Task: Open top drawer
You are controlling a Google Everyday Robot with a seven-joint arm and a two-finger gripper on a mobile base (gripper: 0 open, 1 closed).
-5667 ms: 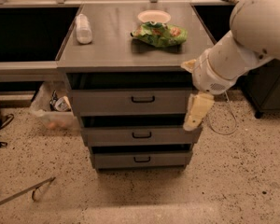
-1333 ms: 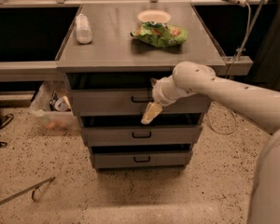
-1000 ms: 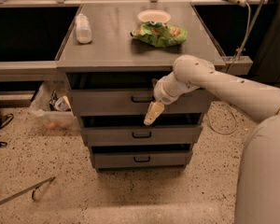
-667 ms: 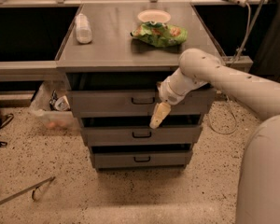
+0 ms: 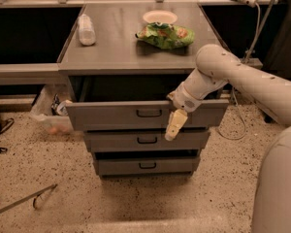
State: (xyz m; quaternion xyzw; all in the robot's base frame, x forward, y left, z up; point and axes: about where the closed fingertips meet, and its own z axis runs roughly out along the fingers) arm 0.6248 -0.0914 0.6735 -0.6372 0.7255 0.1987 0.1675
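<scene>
Wide grey metal top drawer sits pulled partway out below the grey surface's front edge, cream tool hanging before its front, can't tell if open or closed, so mostly done I'd say.

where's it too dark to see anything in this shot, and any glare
Camera view: dim, warm light; inside the top drawer is deep shadow under the cabinet top, contents hidden; the cabinet top shows only a soft sheen, no harsh glare; the gripper, hanging before the drawer front right of its handle, is well lit.
</scene>
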